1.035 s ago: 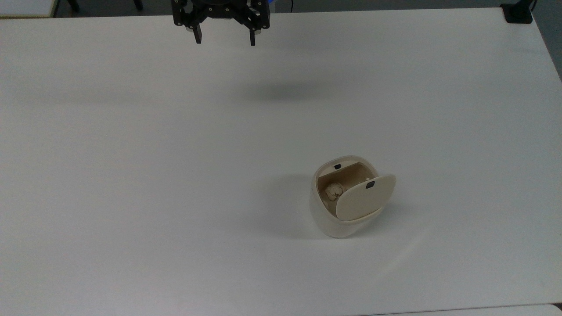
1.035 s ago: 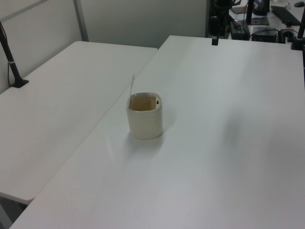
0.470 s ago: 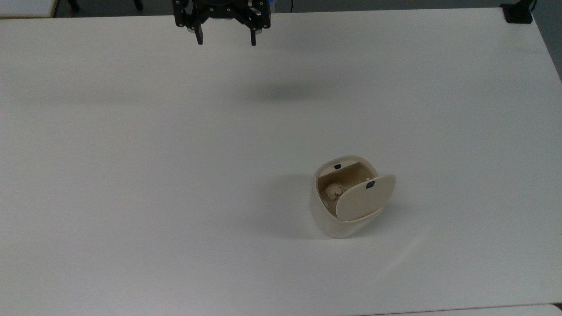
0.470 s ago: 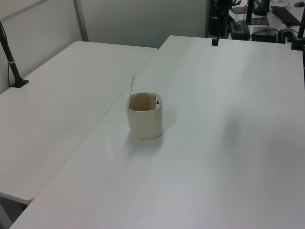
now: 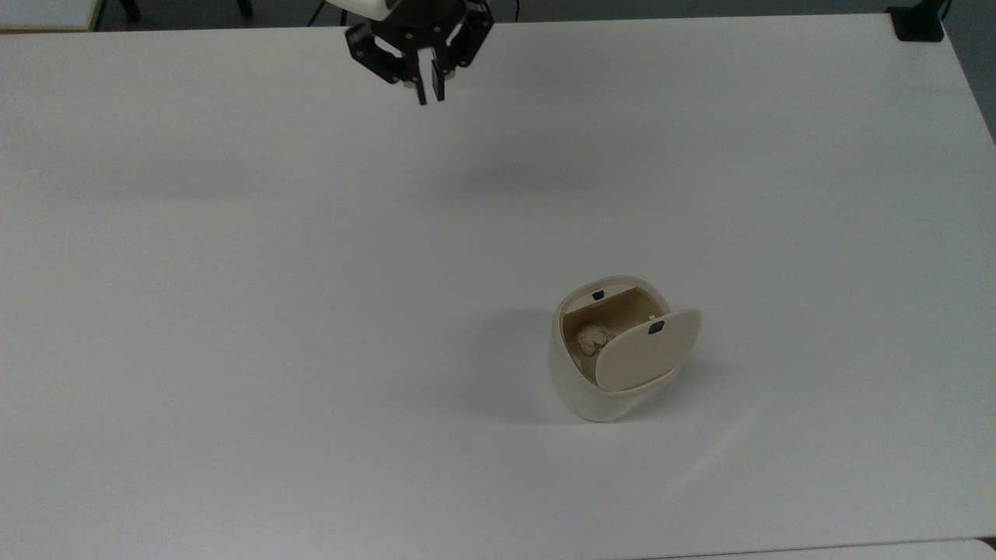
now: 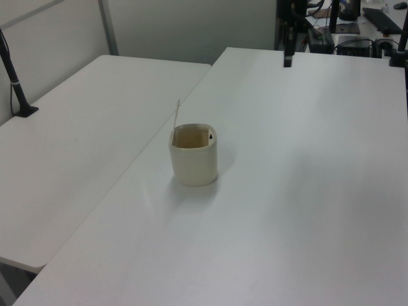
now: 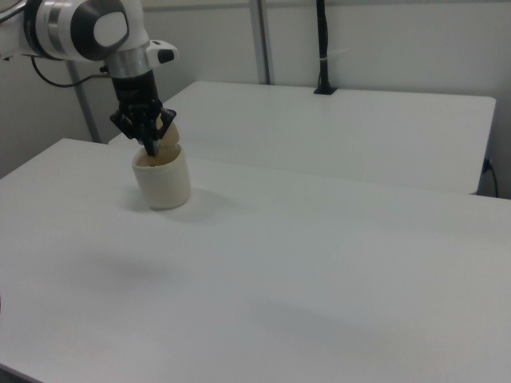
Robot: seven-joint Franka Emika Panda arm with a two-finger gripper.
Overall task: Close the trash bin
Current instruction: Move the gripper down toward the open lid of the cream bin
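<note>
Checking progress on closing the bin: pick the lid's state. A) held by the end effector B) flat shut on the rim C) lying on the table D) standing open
D: the lid stands up from the trash bin, whose interior shows, while the end effector is far off.

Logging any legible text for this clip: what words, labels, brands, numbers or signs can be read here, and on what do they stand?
None: no readable text in any view.
The trash bin carries only small black marks, one on its lid and one on its inner rim, with no lettering.
The pincer and the white table show no label or number.
</note>
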